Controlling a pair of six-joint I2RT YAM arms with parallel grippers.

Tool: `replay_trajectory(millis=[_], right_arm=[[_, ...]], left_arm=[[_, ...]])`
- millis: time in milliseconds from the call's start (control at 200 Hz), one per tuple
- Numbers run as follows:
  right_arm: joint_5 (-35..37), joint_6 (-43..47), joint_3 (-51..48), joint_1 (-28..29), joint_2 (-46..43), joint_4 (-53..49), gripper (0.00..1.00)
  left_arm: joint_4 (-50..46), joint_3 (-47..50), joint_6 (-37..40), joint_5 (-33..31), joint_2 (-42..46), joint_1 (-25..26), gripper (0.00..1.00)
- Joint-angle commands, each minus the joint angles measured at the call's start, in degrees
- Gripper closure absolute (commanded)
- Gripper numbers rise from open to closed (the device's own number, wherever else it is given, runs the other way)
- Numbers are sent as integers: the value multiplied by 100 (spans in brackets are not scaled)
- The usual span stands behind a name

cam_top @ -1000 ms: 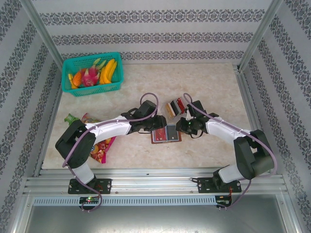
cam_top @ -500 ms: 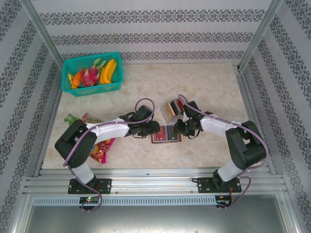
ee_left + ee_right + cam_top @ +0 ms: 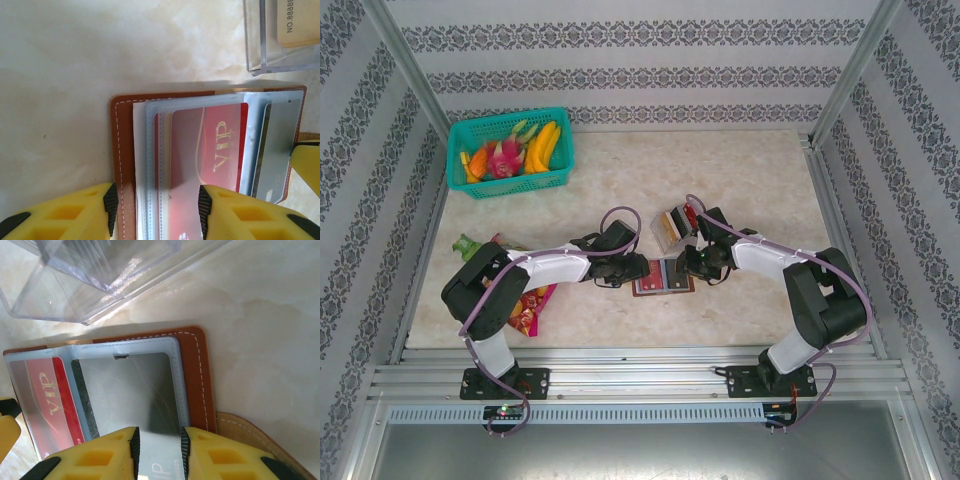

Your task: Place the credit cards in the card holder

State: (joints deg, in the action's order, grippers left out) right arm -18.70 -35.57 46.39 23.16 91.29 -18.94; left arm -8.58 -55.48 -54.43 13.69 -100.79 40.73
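Card holder: the card holder lies open and flat on the worktop between the two arms, just in front of the clear stand. Its two leaves spread left to right.
Left jaws: apart, astride the left leaf. One pad is by the leather edge and the other is over the red card in its sleeve. I cannot tell whether they press down.
Right jaws: a narrow gap between the pads, with no clamp that I can make out. They sit over the outer right edge of the grey card in the right-hand sleeve.
Key relation: the grey card goes sideways into its sleeve, from the open side at the fold. The right arm is the nearer one, so a push to the right, away from the fold, looks like what seats it.
Views: the left wrist view shows a tan card waiting in the stand. The right wrist view shows the snap tab beside the right leaf.
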Motion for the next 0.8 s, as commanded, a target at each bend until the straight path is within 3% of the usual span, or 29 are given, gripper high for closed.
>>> replay_trajectory(millis=[0,205,305,405,565,794], right_arm=[[152,61,24,67,-40,-115,68],[306,66,17,75,-229,-191,68],[770,81,-12,173,-780,-344,68],[615,100,-130,27,-1163,-209,64],[79,198,-14,-7,-736,-210,66],[324,173,36,73,-263,-233,66]], left_arm=[[32,25,-58,95,-115,-65,51],[86,48,-85,125,-155,-63,52],[77,44,-85,138,-152,-65,53],[118,71,-120,154,-148,-65,54],[170,28,-127,260,-204,-60,54],[121,18,-120,209,-166,-65,54]])
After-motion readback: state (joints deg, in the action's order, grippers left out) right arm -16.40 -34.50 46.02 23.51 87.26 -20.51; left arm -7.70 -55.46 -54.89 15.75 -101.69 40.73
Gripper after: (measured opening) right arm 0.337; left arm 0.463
